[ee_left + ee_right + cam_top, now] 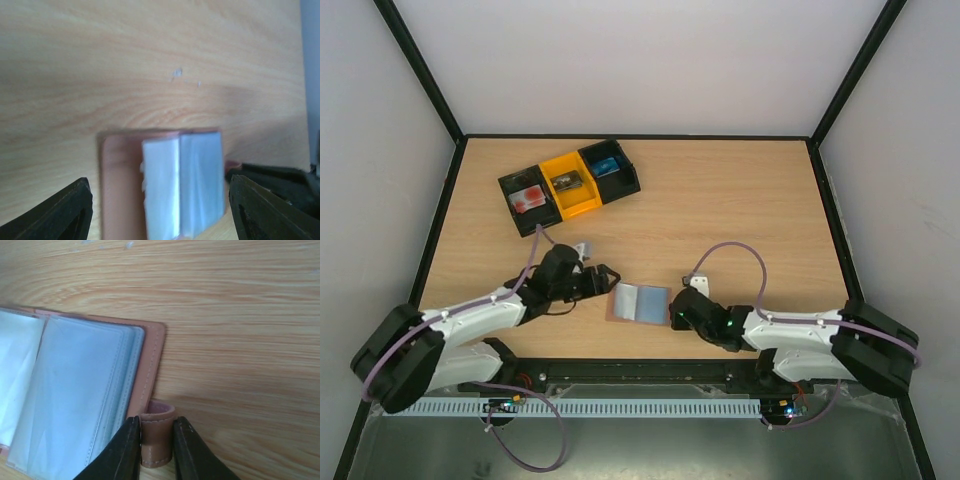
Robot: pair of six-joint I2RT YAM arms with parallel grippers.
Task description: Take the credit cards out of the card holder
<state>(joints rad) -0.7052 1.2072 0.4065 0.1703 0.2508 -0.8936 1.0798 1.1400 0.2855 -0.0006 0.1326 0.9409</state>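
The card holder (638,303) lies open on the wooden table between the two arms, brown cover down and pale clear sleeves up. In the left wrist view the card holder (160,185) sits between the wide-spread fingers of my left gripper (165,215), which is open and touches nothing. My left gripper (609,279) is at the holder's left edge. My right gripper (156,440) is closing on the holder's brown closing tab (157,432), at the right edge of the card holder (75,405). My right gripper (673,317) rests low on the table. The credit cards are hidden.
A row of black and yellow bins (620,187) stands at the far left of the table, with red, dark and blue items inside. A black frame and pale walls enclose the table. The arm bases sit along the near edge.
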